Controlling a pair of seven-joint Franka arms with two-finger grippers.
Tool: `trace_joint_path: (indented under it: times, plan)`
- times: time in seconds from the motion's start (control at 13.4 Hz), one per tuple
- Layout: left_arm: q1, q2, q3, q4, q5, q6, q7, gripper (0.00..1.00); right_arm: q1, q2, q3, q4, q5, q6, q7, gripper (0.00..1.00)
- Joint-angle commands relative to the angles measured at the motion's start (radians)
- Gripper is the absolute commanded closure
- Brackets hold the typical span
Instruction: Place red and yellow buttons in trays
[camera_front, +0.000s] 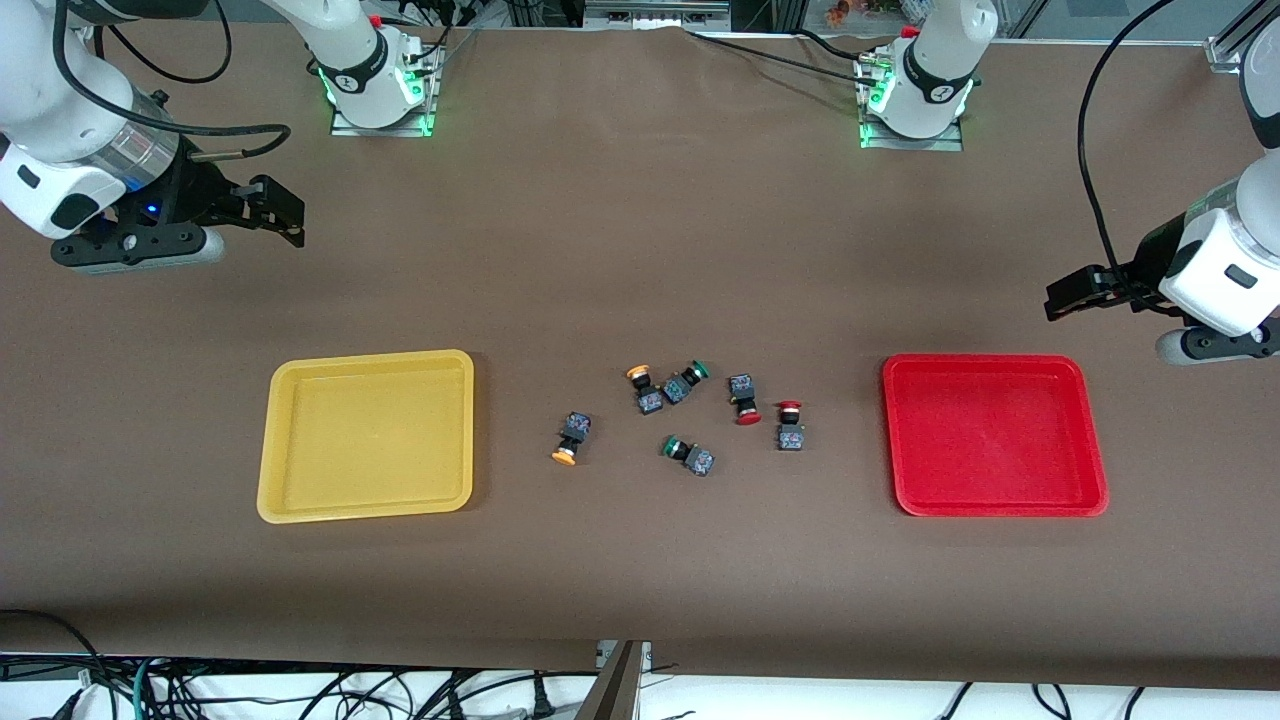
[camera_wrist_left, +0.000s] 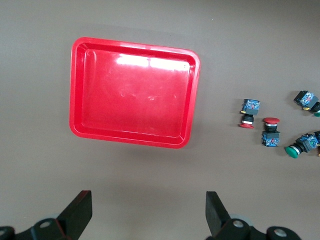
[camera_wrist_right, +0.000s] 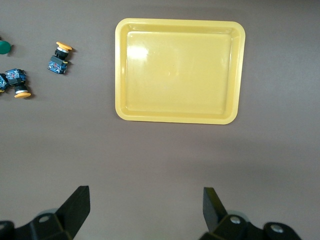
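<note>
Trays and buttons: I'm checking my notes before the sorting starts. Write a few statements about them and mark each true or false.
1. The yellow tray holds nothing. True.
2. One red button lies in the red tray. False: both red buttons lie on the table between the trays.
3. Two green-capped buttons lie among the others. True.
4. The left gripper holds a button. False: its fingers are open, as are the right gripper's.

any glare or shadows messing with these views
Left wrist view: a bright glare patch on the red tray floor; right wrist view: a softer one on the yellow tray; front view: even light, only short shadows beside the trays and buttons.
</note>
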Motion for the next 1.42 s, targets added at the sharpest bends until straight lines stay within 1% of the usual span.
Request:
trace_joint_path:
  times: [0.0,0.15,0.3,0.52,0.67,0.9,0.97,1.04,1.19,1.34]
  plan:
    - [-0.005,0.02,0.005,0.033,-0.031,-0.006,0.018,0.0,-0.013,-0.002,0.013,-0.001,-0.008,-0.019,0.01,0.0]
    - [-0.006,0.038,0.002,0.034,-0.031,-0.005,0.019,0.0,-0.009,0.014,0.016,-0.002,-0.009,-0.012,0.015,0.0]
    - [-0.008,0.058,-0.001,0.037,-0.031,0.0,0.018,0.0,0.022,0.057,0.016,0.012,-0.008,0.013,0.017,0.0]
    - [-0.008,0.08,-0.001,0.068,-0.031,0.0,0.019,0.0,0.063,0.141,0.016,0.015,0.001,0.117,0.015,0.0]
    - [-0.009,0.098,-0.003,0.096,-0.031,-0.002,0.021,0.0,0.109,0.273,0.018,0.067,0.007,0.195,0.029,0.0]
    - [-0.04,0.106,-0.003,0.097,-0.031,-0.002,0.016,0.0,0.197,0.506,0.019,0.171,0.017,0.362,0.246,0.0]
    - [-0.035,0.106,-0.002,0.097,-0.034,-0.002,0.018,0.0,0.226,0.61,0.019,0.21,0.021,0.458,0.33,0.0]
    - [-0.032,0.106,-0.002,0.097,-0.037,-0.002,0.018,0.0,0.249,0.672,0.019,0.231,0.032,0.534,0.391,0.0]
    - [-0.032,0.107,-0.001,0.097,-0.038,0.0,0.018,0.0,0.275,0.755,0.019,0.247,0.072,0.666,0.474,0.0]
    - [-0.038,0.112,-0.001,0.097,-0.038,0.0,0.016,0.0,0.286,0.815,0.019,0.248,0.119,0.747,0.485,0.0]
